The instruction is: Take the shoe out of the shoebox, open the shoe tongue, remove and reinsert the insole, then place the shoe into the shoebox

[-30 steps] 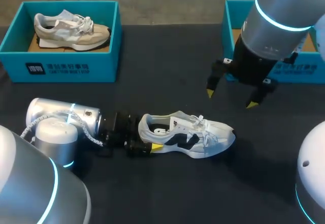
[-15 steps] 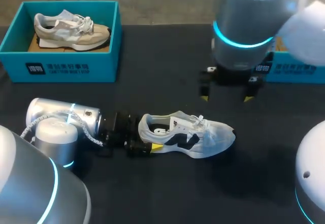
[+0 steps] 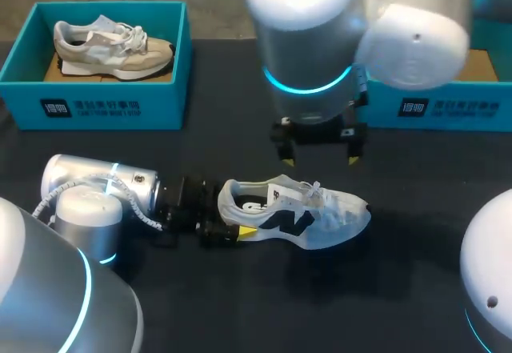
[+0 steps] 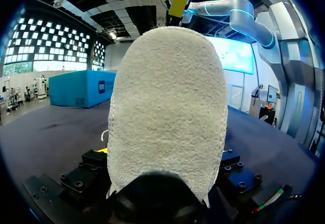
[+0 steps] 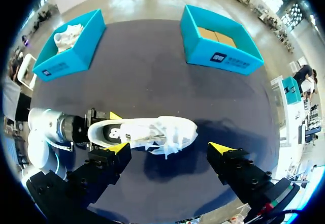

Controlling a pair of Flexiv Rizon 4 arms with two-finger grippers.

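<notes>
Altogether two shoes (image 3: 298, 214), two shoeboxes (image 3: 96, 109)

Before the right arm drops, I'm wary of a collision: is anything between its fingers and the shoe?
Nothing visible. The right gripper hangs over the shoe, fingers open, only air between; the left gripper grips only its heel.

Bare table (image 3: 240, 305) beside the shoe (image 3: 308, 210); left arm (image 3: 104, 186) at its heel.

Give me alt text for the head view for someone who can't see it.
A white sneaker lies on the dark table, its heel gripped by the left gripper, the open right gripper hovering above it. Behind, a teal shoebox holds a beige sneaker.
</notes>
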